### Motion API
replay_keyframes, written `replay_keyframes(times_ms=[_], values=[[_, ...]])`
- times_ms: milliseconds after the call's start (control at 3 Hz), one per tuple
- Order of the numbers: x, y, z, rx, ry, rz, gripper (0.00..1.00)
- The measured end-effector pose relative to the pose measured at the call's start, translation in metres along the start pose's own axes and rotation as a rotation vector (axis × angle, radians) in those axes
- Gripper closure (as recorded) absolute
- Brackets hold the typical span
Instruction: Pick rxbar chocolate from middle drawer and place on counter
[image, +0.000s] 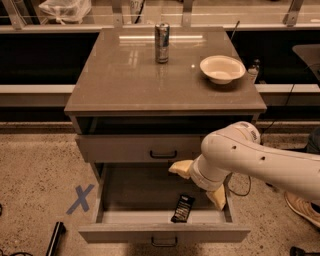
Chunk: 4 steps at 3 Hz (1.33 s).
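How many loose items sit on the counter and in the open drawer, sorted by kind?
Drink cans: 1, the can on the counter
Bowls: 1, the white bowl on the counter
Wrapped bars: 1, the rxbar chocolate in the middle drawer
Total: 3
The gripper hangs open over the drawer, right of the bar, holding nothing.
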<state>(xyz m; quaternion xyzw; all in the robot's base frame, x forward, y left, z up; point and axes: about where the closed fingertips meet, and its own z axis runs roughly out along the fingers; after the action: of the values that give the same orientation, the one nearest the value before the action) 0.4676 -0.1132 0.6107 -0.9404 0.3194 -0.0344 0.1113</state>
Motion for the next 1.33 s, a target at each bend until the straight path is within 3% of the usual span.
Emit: replay_keyframes(times_ms=[333, 667, 1000, 1333], values=[[0.001, -0.001, 0.044, -0.089, -0.012, -0.155, 0.00], [0.004, -0.002, 0.085, -0.131, -0.022, -0.277, 0.00], [0.025, -0.001, 0.116, -0.081, -0.010, -0.301, 0.00], [0.025, -0.003, 0.124, -0.077, -0.011, -0.303, 0.00]])
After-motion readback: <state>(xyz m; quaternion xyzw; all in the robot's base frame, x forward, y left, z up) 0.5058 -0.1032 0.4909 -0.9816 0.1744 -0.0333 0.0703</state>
